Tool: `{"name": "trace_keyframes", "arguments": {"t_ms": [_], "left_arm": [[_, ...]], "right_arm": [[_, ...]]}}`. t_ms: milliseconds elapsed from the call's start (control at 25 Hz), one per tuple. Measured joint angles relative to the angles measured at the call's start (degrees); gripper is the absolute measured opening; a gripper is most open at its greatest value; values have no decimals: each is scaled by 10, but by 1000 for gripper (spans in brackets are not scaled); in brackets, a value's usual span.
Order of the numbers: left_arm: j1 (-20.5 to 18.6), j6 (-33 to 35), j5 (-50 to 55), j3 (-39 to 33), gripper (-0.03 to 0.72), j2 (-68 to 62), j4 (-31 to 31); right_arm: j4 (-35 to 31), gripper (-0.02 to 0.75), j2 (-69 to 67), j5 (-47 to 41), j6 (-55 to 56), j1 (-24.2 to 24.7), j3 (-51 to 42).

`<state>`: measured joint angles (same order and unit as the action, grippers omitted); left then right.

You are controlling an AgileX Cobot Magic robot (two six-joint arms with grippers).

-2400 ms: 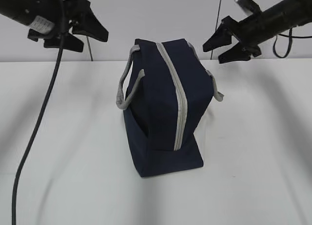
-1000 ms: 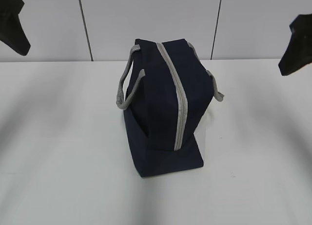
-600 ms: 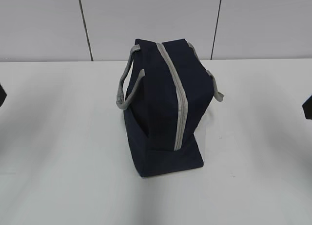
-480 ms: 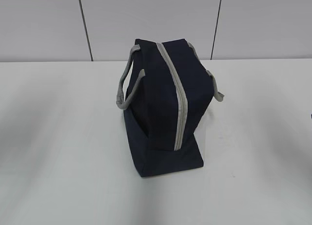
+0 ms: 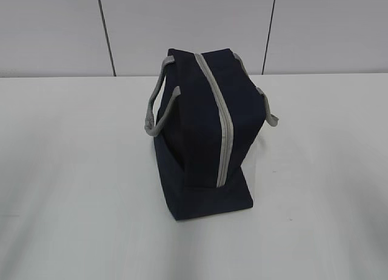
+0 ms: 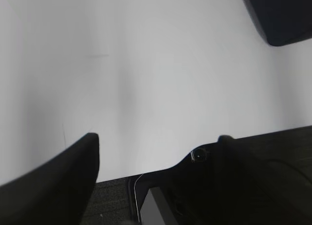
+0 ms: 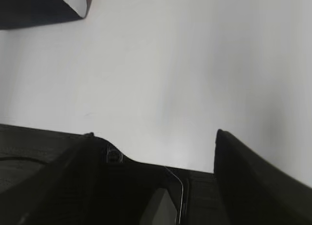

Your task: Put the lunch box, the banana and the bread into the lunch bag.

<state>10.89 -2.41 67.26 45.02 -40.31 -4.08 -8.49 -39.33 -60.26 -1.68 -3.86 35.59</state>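
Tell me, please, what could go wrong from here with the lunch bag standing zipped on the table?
1. The lunch bag shows its grey zipper run shut along the top, and no lunch box, banana or bread appears in any view, so whether packing succeeded cannot be checked.
2. The bag stands tall on a narrow base, its grey handle hanging loose at the side; a snag there could tip it.
3. Both tools are open, away from the bag, over the table.

The lunch bag (image 5: 206,134) stands mid-table (image 5: 73,201), zipper (image 5: 223,128) on top.
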Motion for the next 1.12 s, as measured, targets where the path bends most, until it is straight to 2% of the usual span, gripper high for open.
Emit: {"name": "trace_keyframes", "arguments": {"t_ms": [320,600,1120], "left_arm": [[5,0,-5,-83,498,149,8],[9,0,-37,-143,498,176,25],[20,0,-45,-151,498,176,28]], "right_arm": [[2,569,88,-18,4,0,-65],[23,569,122,-19,26,0,-65],[54,569,122,-29,10,0,-68]]}}
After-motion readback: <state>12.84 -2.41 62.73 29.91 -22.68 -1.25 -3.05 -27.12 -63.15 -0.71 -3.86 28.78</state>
